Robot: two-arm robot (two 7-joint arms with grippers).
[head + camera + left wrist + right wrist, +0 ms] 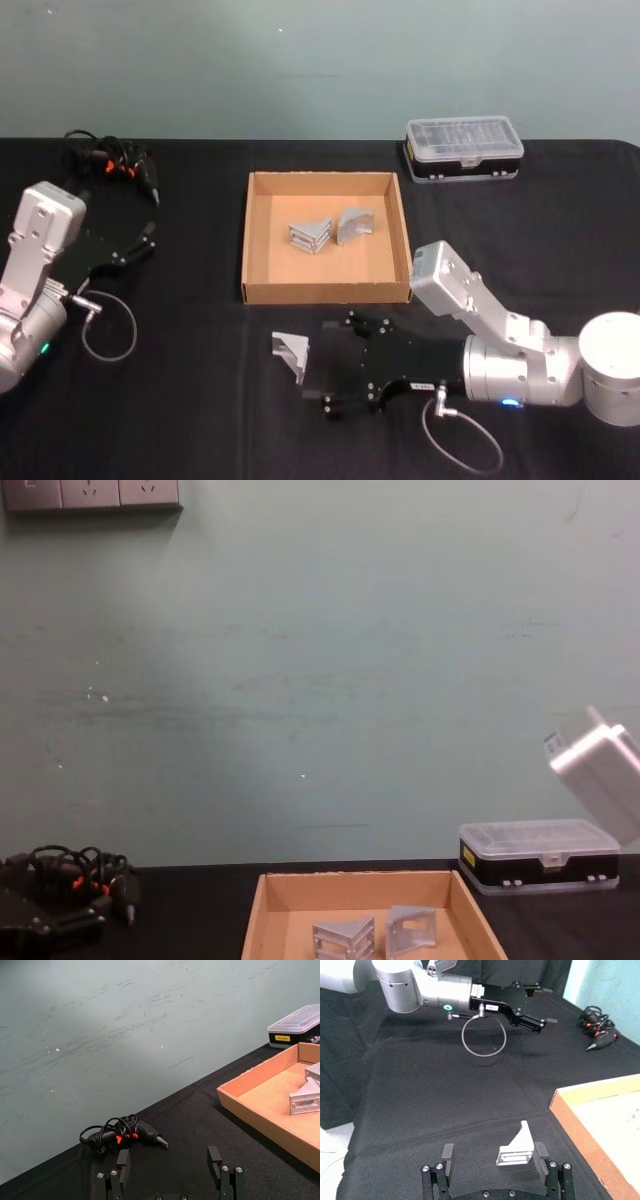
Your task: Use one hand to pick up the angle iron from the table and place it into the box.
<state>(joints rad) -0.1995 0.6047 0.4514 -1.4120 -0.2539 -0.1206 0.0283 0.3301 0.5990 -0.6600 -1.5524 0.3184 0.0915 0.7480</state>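
Observation:
One silver angle iron (pixel 291 353) lies on the black table (pixel 180 400), in front of the brown cardboard box (pixel 398 215). My right gripper (pixel 318 365) is low over the table and open. In the right wrist view the angle iron (pixel 516 1150) sits at the tips of the right gripper (pixel 494 1154), close beside one finger (pixel 541 1154). Two more angle irons (pixel 310 236) (pixel 356 224) rest inside the box. My left gripper (pixel 148 238) is parked at the table's left side and is open, as the left wrist view shows (pixel 169 1157).
A clear-lidded plastic case (pixel 463 148) stands behind the box at the right. A black tool with tangled cables (pixel 110 165) lies at the back left, beyond the left gripper. A green wall closes off the table's far edge.

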